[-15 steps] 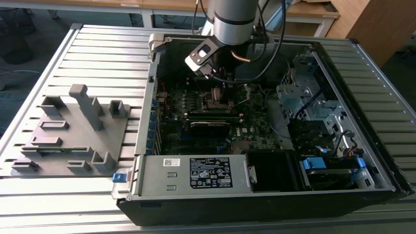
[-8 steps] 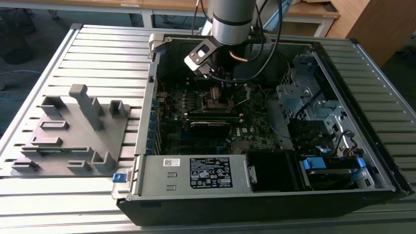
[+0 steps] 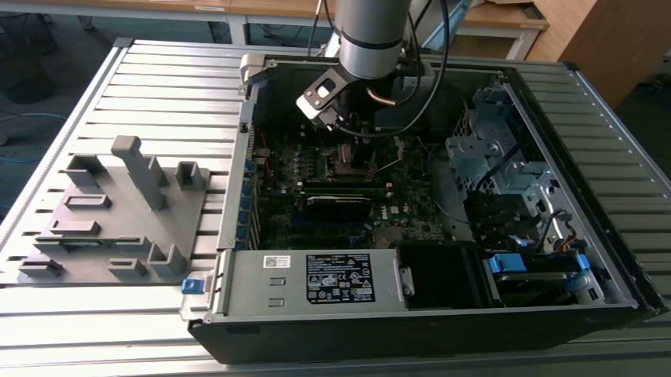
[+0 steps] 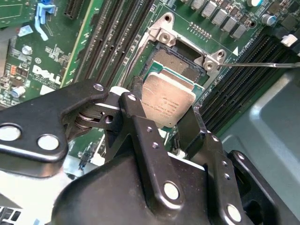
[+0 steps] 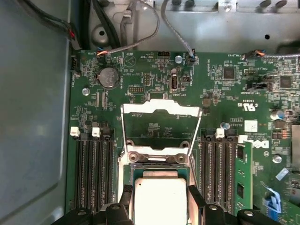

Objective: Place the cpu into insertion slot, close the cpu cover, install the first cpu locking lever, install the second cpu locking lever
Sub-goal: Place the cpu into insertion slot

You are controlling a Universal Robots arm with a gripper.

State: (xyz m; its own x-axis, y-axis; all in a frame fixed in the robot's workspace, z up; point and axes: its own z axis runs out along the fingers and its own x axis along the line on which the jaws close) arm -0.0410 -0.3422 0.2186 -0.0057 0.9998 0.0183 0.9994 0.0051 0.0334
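Silvery cpu (image 4: 168, 101) pinched in gripper (image 4: 165, 107) jaws over insertion slot (image 4: 177, 63) | not seated, by the look | cpu cover (image 5: 159, 107) stands open | lever steps not yet done

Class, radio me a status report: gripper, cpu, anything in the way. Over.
Status: gripper shut on cpu. Held over insertion slot, not yet seated. cpu cover open, locking lever unlatched, neither blocking the slot.

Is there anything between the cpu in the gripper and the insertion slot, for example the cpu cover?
Nothing visible does. The gripper holds the cpu just over the insertion slot, whose pin field lies bare beside it. The cpu cover stands swung open, away from the slot.
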